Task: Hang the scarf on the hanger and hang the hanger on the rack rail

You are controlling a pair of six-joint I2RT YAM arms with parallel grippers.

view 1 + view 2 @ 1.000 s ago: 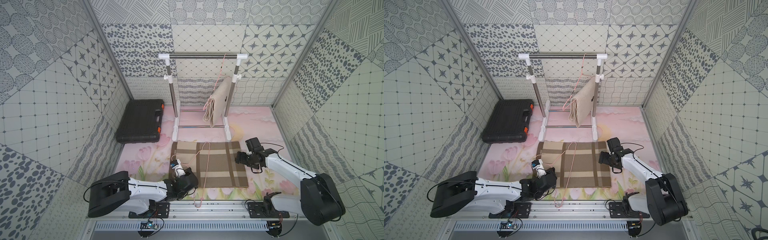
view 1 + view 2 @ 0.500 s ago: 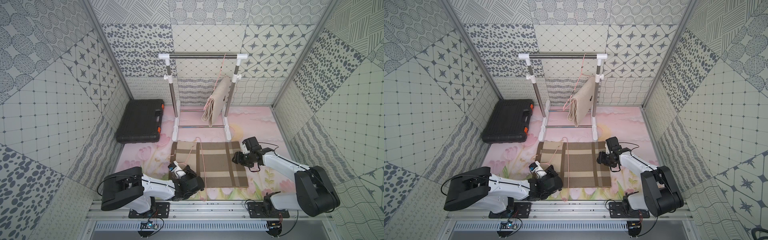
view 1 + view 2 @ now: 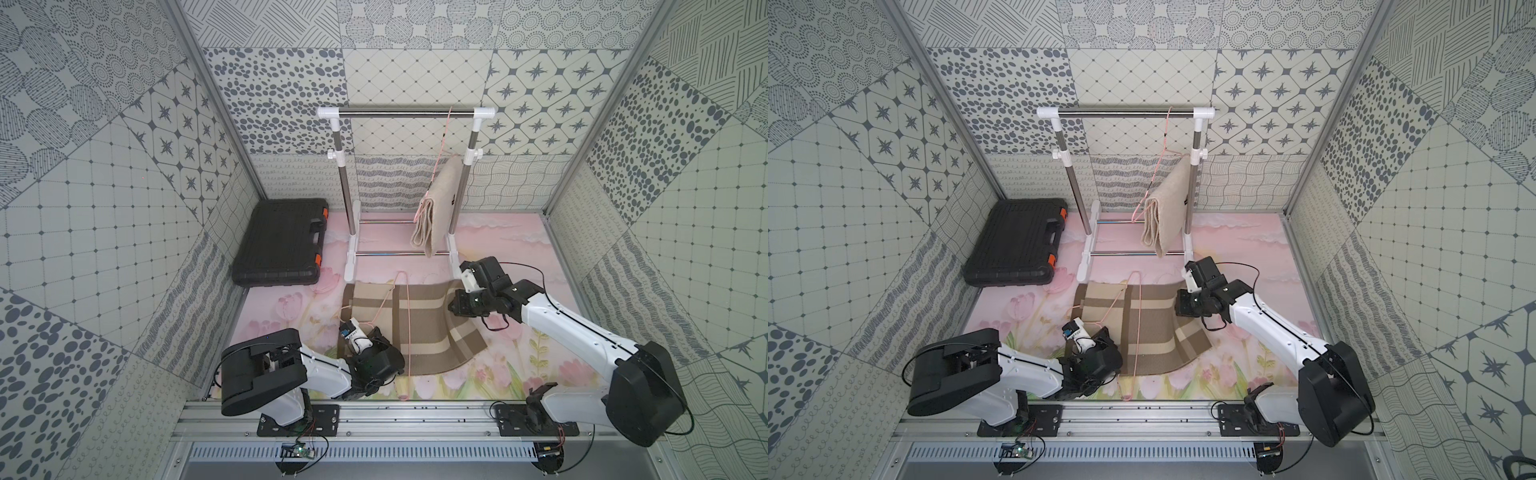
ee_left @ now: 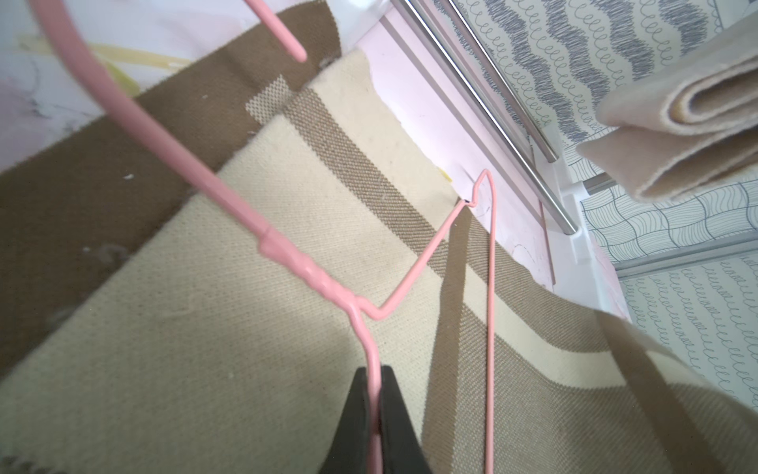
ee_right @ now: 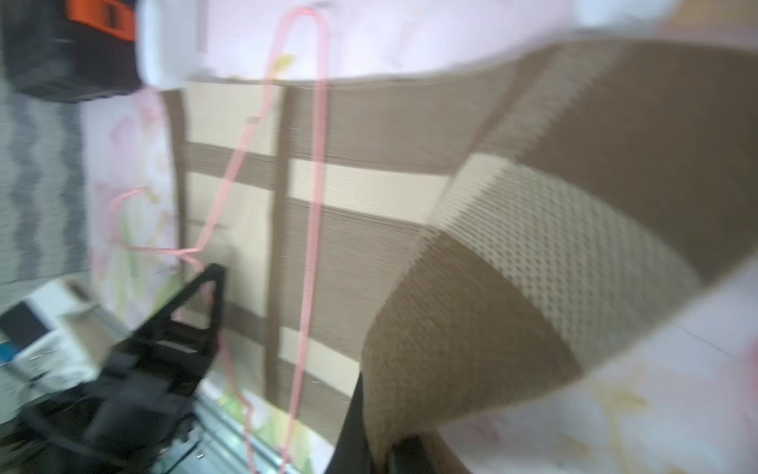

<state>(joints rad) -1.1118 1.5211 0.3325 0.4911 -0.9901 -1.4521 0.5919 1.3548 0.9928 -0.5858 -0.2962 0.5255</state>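
Observation:
A brown and cream checked scarf [image 3: 424,328] [image 3: 1154,328] lies on the pink floral mat. Across it lies a pink wire hanger [image 3: 409,324] [image 3: 1138,324]. My left gripper [image 3: 376,332] [image 3: 1100,332] [image 4: 375,381] is shut on the hanger [image 4: 311,271] wire just below its twisted neck, over the scarf [image 4: 205,349]. My right gripper [image 3: 453,307] [image 3: 1177,309] [image 5: 381,443] is shut on the scarf [image 5: 512,246] at its right edge. That edge is lifted off the mat and curls upward. The right wrist view is blurred; it shows the hanger [image 5: 316,205] and the left gripper [image 5: 213,275].
A white and steel clothes rack [image 3: 405,112] stands at the back. A folded beige cloth [image 3: 436,208] hangs from it on another pink hanger. A black tool case [image 3: 278,245] lies at the left wall. The metal rail [image 3: 374,415] runs along the front.
My right gripper has closed on the scarf's right edge and raised it, so that side now curls up. My left gripper has barely moved with the hanger.

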